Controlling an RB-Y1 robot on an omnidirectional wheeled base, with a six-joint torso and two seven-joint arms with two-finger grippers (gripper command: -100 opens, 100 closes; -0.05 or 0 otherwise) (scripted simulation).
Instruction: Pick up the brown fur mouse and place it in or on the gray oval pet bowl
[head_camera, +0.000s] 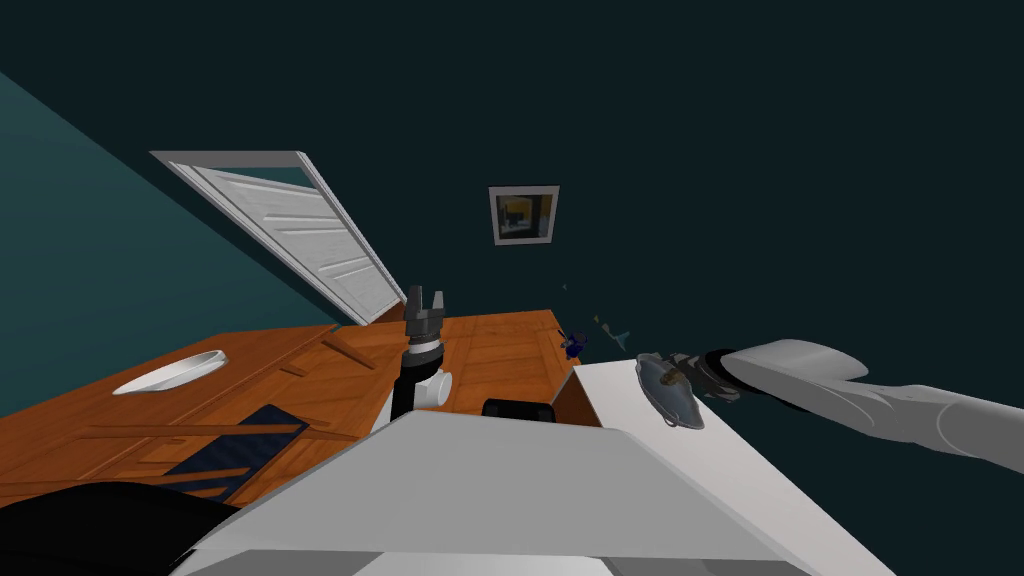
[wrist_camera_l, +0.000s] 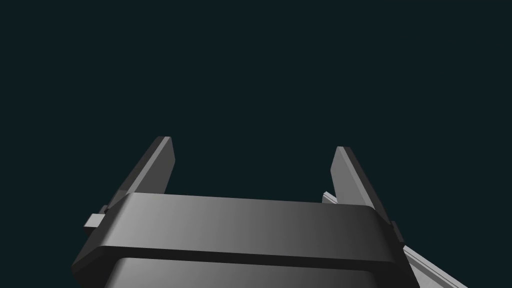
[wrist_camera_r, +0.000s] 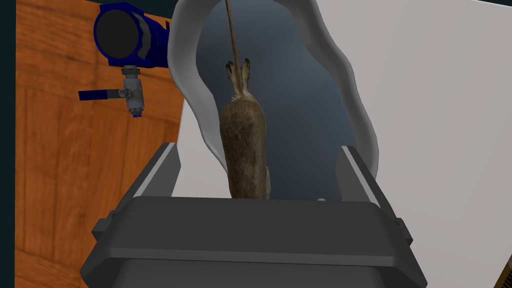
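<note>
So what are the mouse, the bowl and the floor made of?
Mouse: looks like brown fur, dull and speckled with fuzzy streaks. Bowl: smooth and grey, with a soft shine on its rim; it could be plastic, metal or pottery, and I can't tell which. Floor: looks like wood, orange-brown with grain lines and plank seams.

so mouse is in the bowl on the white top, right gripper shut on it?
No: the right gripper is open, its fingers apart from the mouse on both sides, as the right wrist view shows. The mouse is in the bowl on the white top.
</note>
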